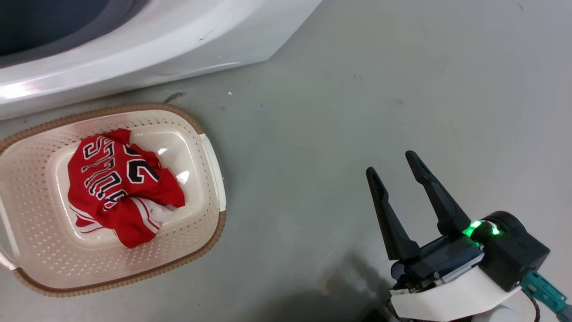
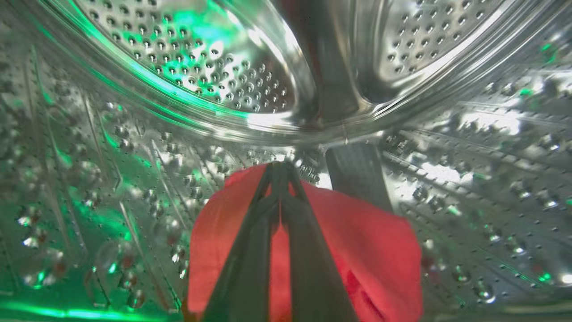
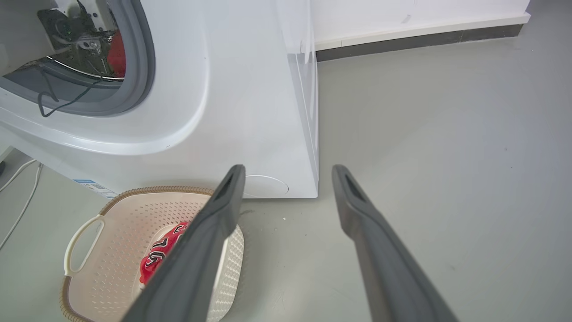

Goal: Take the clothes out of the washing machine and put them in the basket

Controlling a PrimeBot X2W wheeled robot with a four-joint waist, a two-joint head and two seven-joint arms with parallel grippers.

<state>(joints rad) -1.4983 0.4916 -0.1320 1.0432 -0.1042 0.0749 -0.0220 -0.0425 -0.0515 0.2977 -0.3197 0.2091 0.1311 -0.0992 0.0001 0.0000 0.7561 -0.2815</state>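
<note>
While the left gripper (image 2: 279,166) sits deep in the steel drum (image 2: 134,179) of the washing machine (image 3: 250,112), its 2 fingers are pressed together at the tips, pinching the plain red garment (image 2: 357,241). The cloth spreads out on both sides of the fingers, low against the perforated drum wall. Right wrist view: a patch of red shows through the grey-rimmed porthole (image 3: 145,67) at upper left, with a dark cable (image 3: 40,96) hanging across the opening. Head view: machine front runs along the top left, and the basket (image 1: 214,179) stands on the grey floor (image 1: 357,89) just in front of it; can't tell if they touch. In the basket's bottom the jersey (image 1: 120,188) lies crumpled, lettering and numbers facing up, 1 garment in there. Well to the right, the right gripper (image 1: 390,163) hovers over bare floor, fingers spread wide apart, holding nothing, tips pointing toward the machine's corner.
</note>
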